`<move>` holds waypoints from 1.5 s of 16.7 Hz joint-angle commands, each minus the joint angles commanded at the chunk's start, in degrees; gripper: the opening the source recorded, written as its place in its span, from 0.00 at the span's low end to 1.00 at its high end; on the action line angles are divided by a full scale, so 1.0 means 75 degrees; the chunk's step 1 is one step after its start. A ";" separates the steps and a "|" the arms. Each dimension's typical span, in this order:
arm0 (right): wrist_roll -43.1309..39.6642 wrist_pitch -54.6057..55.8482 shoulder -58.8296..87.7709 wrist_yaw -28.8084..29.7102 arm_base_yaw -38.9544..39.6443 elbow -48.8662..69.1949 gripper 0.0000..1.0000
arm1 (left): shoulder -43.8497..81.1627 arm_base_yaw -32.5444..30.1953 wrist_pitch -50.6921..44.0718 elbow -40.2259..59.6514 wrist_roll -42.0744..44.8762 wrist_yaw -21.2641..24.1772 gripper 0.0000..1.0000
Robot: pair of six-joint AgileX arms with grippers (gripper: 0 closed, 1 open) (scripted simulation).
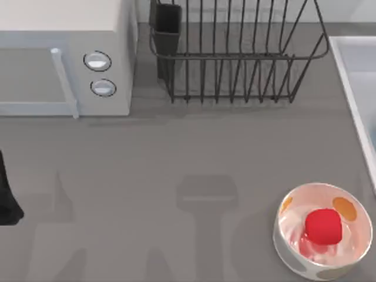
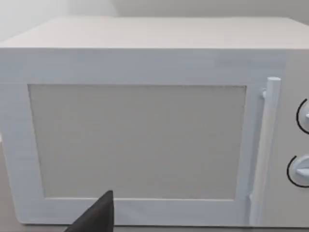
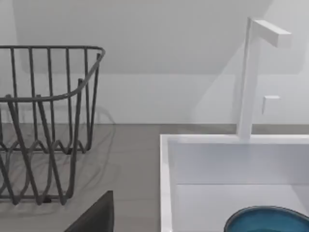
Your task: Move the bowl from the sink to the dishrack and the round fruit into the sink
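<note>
The teal-blue bowl (image 3: 268,220) lies inside the pale sink (image 3: 166,183), close in front of my right gripper (image 3: 96,215), whose dark tip shows at the frame's edge. From above, the sink (image 1: 348,76) runs along the table's right edge. The dark wire dishrack (image 1: 235,57) (image 3: 43,98) stands at the back centre with its black cutlery cup (image 1: 167,26) at its left end. The red round fruit (image 1: 323,226) rests inside a white bowl with orange spots (image 1: 291,244) at the front right. My left arm (image 1: 7,200) sits at the far left edge, its gripper (image 2: 96,217) facing the microwave.
A white microwave (image 1: 64,53) (image 2: 145,63) with a bar handle and two dials fills the back left. A white faucet (image 3: 246,82) rises behind the sink. Bare grey tabletop (image 1: 176,158) spreads across the middle between the rack, the microwave and the white bowl.
</note>
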 joint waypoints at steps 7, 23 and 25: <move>-0.0337 -0.0514 0.1011 -0.0139 0.0076 0.0838 1.00 | 0.0000 0.0000 0.0000 0.0000 0.0000 0.0000 1.00; -0.2724 -0.5662 1.2070 -0.0838 -0.0306 0.9668 1.00 | 0.0000 0.0000 0.0000 0.0000 0.0000 0.0000 1.00; -0.2865 -0.6332 1.3427 -0.0824 -0.0566 1.0937 1.00 | 0.0000 0.0000 0.0000 0.0000 0.0000 0.0000 1.00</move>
